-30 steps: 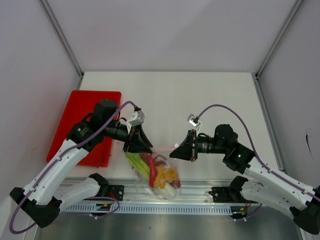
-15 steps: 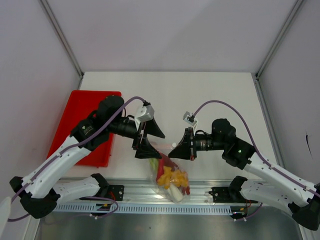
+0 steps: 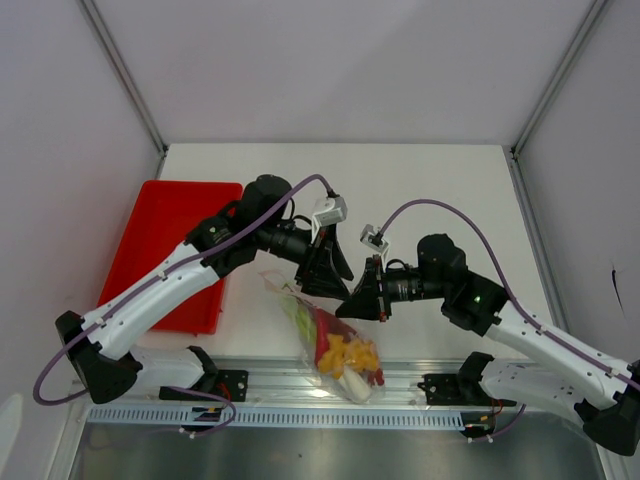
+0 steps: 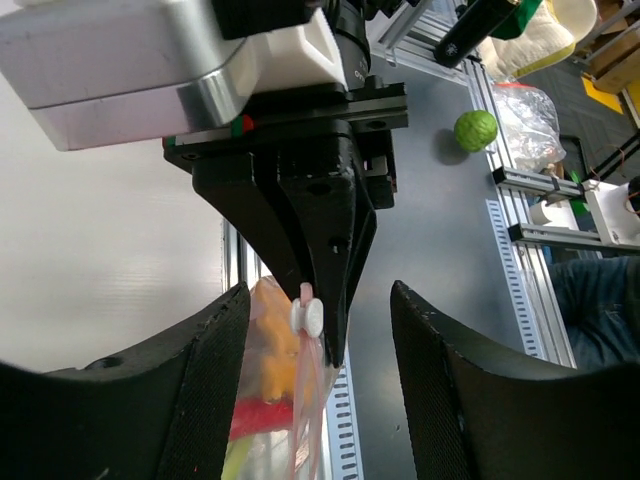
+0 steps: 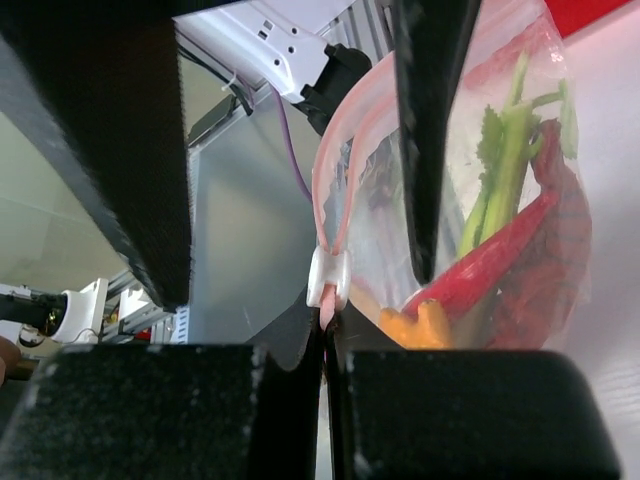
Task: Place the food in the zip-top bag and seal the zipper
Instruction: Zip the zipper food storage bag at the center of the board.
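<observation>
A clear, floppy plastic zip-top bag (image 3: 300, 315) sags over the ribbed aluminium rail (image 3: 400, 372) at the table's near edge. It bulges with glossy toy food (image 3: 340, 355): green stalks, a red chili, orange chunks. Its thin pink-red zipper strip (image 5: 335, 190) carries a small white slider (image 5: 328, 280). The right gripper (image 5: 325, 330) is clamped on the strip just beside the slider. The left gripper (image 4: 320, 290) straddles it, jaws apart. Beyond lie the matte white table (image 3: 430, 190), a red plastic tray (image 3: 160, 230) on the left, and pale walls (image 3: 350, 70).

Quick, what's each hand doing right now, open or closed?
Left hand: open, holding nothing.
Right hand: closed, pinching the zipper.
</observation>
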